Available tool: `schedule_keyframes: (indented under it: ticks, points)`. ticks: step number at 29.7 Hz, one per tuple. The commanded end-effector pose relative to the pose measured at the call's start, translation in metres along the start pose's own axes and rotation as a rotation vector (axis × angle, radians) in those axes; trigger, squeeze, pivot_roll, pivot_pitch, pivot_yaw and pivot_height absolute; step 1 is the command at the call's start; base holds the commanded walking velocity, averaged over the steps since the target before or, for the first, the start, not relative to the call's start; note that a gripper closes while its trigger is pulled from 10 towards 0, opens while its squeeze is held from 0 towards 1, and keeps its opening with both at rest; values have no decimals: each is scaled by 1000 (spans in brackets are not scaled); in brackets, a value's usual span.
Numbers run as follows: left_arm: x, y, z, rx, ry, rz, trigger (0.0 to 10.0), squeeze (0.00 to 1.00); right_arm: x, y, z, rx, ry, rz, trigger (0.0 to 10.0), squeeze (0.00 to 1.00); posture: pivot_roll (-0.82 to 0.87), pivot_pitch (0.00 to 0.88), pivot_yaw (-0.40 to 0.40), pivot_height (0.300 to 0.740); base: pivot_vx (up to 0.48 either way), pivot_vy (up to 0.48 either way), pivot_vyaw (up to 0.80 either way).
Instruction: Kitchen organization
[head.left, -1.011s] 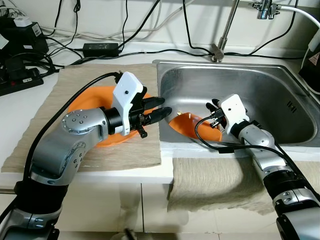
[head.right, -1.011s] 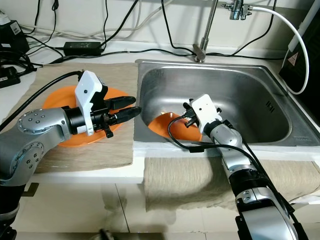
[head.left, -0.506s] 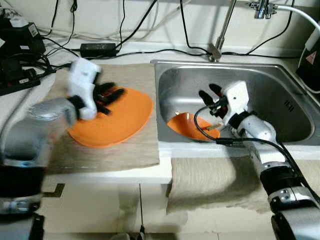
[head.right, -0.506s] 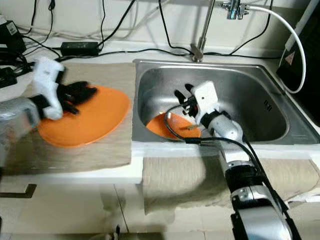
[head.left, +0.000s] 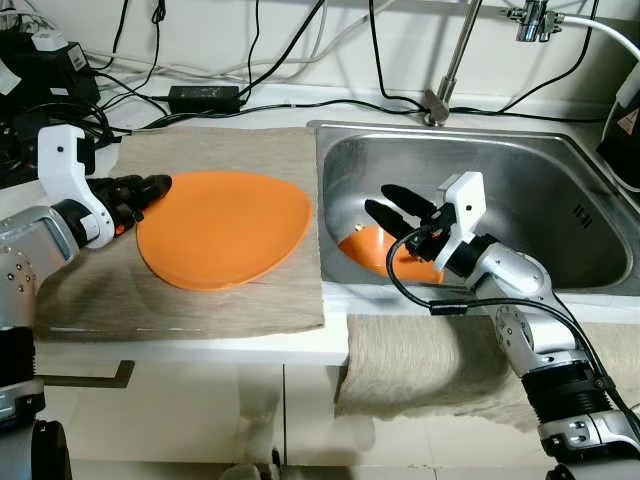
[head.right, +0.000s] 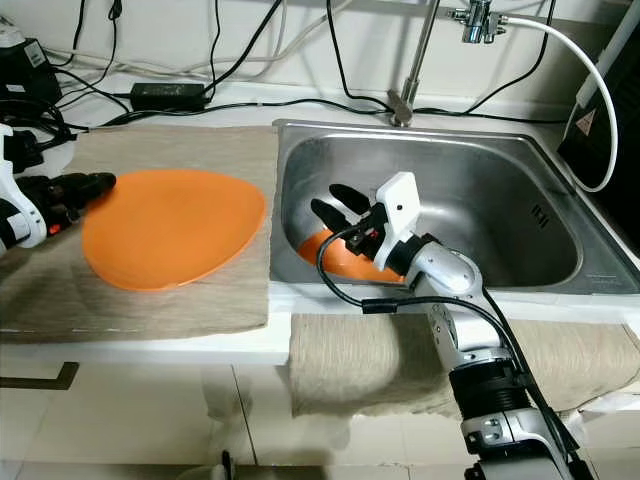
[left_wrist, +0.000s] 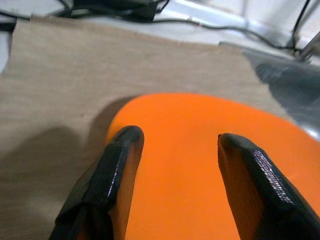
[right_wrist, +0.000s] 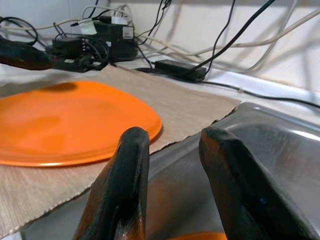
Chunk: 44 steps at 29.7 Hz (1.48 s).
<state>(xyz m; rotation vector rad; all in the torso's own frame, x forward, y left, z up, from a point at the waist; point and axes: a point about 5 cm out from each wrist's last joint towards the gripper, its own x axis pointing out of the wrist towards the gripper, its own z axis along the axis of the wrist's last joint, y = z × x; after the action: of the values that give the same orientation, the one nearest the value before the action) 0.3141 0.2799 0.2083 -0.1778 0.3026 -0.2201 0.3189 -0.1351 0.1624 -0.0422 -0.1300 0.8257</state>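
Stainless steel sink basin (head.left: 530, 190) takes up the right half of the counter, with a beige woven cloth mat (head.left: 230, 290) spread over the counter to its left. On that mat lies a large flat orange plate (head.left: 225, 230), its rim near the sink's left wall. A smaller orange dish (head.left: 378, 252) sits tilted in the sink's front left corner. The right gripper (head.left: 395, 205) hangs well above that dish, its two black fingers spread apart and holding nothing. The left gripper (head.left: 150, 187) is at the large plate's left edge, fingers parted and empty, well above the rim.
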Motion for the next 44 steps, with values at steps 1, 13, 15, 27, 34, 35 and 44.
schedule_keyframes:
  ticks: [1,13,15,27,34,35,44]
  points:
    - [2,4,-6,25,29,38,10000,0,-1,1,8,-9,-10,21,10000,0,-38,0,-28,740,0,0,0]
    - [7,2,-20,-32,62,-7,10000,0,-1,2,14,29,-22,17,10000,0,-44,0,-27,740,0,0,0]
    - [7,3,-19,-36,49,6,10000,0,1,2,16,29,-26,17,10000,0,-44,0,-28,740,0,0,0]
    - [7,-7,-10,-170,-30,-123,10000,0,9,6,24,77,-54,38,10000,0,-42,0,-34,740,0,0,0]
    - [10,-8,-10,-281,-55,-169,10000,0,12,11,29,160,-80,75,10000,0,-49,0,-36,740,0,0,0]
    - [11,-5,-13,-275,-46,-147,10000,0,12,12,29,168,-77,89,10000,0,-49,0,-36,740,0,0,0]
    - [9,10,-21,-246,-17,-38,10000,0,15,20,26,158,-34,152,10000,0,-48,0,-45,740,0,0,0]
